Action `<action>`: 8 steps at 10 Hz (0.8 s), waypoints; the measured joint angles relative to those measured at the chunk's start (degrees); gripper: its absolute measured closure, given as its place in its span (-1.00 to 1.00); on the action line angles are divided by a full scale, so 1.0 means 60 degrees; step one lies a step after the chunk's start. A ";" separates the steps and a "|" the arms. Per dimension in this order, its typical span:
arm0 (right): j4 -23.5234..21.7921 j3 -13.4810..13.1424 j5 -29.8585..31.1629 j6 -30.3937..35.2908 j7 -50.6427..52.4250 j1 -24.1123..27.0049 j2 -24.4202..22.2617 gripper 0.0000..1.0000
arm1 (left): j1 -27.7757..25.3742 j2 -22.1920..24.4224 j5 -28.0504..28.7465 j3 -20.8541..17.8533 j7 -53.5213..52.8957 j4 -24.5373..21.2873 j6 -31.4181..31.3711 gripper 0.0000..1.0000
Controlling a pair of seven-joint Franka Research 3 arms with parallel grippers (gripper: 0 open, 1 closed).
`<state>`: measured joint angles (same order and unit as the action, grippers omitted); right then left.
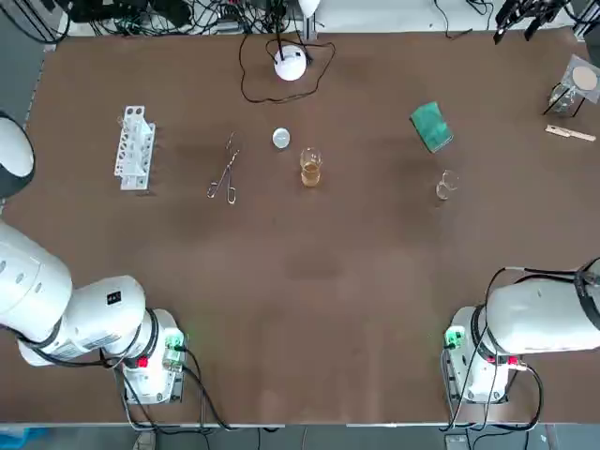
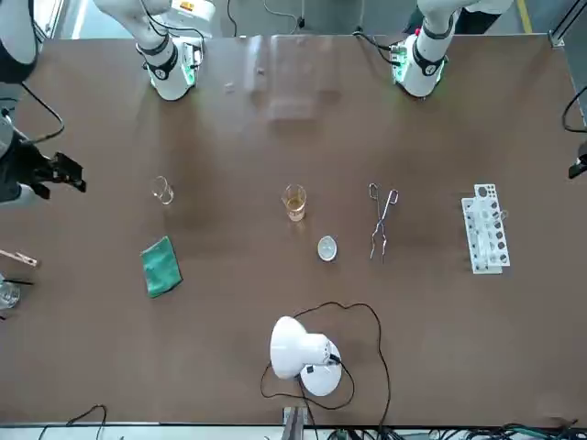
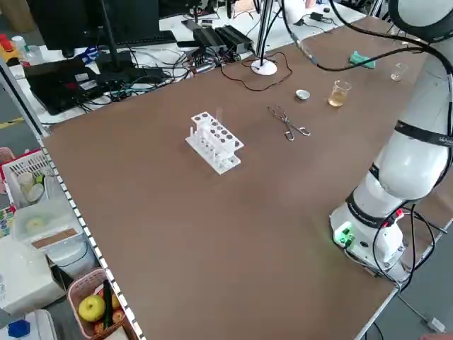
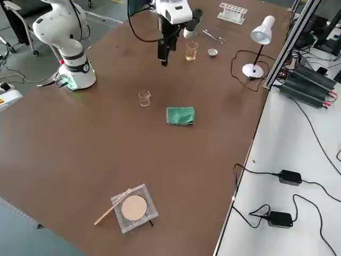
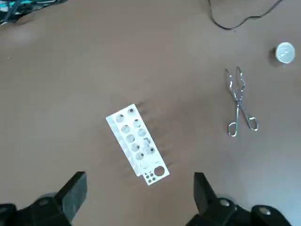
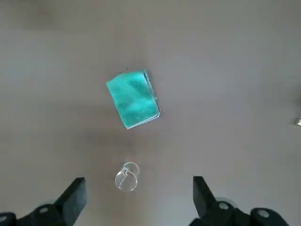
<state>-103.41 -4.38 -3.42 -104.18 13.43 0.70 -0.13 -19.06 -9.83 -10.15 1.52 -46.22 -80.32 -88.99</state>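
I read the table like a clock from above, with my two bases at 6.

My left gripper (image 5: 137,188) hangs high over the table. Its jaws are wide apart and there is nothing in them. Right under it is the white test tube rack (image 1: 134,148), out at 10 o'clock on the table. The rack stands by itself and touches nothing. At 3 o'clock from the rack lie the metal tongs (image 1: 225,171), a little way off. Past the tongs is a small round lid (image 1: 281,139). Just beside the lid, at its 5 o'clock, stands a glass beaker with yellow-brown liquid (image 1: 310,167).

My right gripper (image 6: 137,188) also hangs high, with wide jaws that hold nothing. The nearest thing below it is a small empty glass beaker (image 1: 445,185), between 2 and 3 o'clock on the table. It stands upright, and I do not touch it. At 12 o'clock from this little beaker lies a folded green cloth (image 1: 431,127) - near it, but apart.

Far out at 12 o'clock sits a white desk lamp (image 1: 291,64) with its black cable (image 1: 253,89) looped around it. Way over at 2 o'clock, at the table's edge, are a clear square dish (image 1: 581,82) and a wooden stick (image 1: 570,133).
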 joint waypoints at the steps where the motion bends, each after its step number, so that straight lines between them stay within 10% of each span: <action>1: -0.0539 -0.0003 -0.0134 -0.0682 0.0299 0.0048 0.0004 -1.00 | -0.0582 -0.0287 -0.0643 -0.0006 -0.1191 -0.0029 0.0003 -0.99; 8: -0.2907 -0.0004 -0.0768 -0.3402 0.3080 0.0319 0.0000 -1.00 | -0.2554 -0.2452 -0.4483 0.0028 -0.9151 -0.0329 0.0013 -0.98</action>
<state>-120.85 -4.40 -8.02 -124.59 31.91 2.62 -0.13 -34.39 -24.54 -37.04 1.69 -101.13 -82.30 -88.91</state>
